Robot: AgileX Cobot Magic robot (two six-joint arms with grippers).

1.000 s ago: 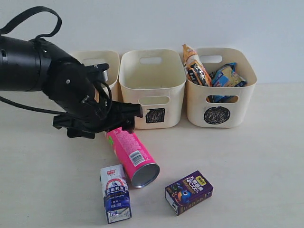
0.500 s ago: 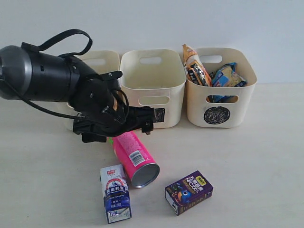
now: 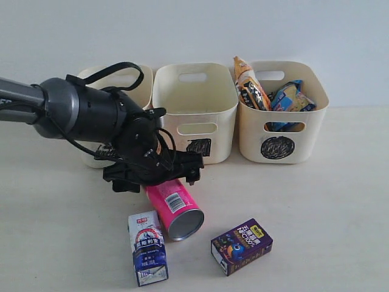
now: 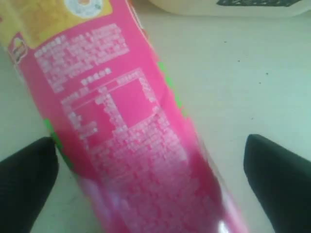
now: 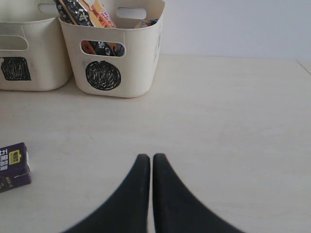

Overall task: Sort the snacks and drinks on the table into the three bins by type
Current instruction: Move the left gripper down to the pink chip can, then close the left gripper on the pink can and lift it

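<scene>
Lowered left jaws straddle pink tube, wide apart; right jaws closed, empty.

There are three bins, two cartons, two packets and one tube.

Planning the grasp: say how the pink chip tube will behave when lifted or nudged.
The pink chip tube lies on its side on the table, so a sideways nudge would probably roll it. Its glossy wall may slip in a loose grip. The open left hand straddles it away from its metal end, so it might tilt when lifted.
</scene>
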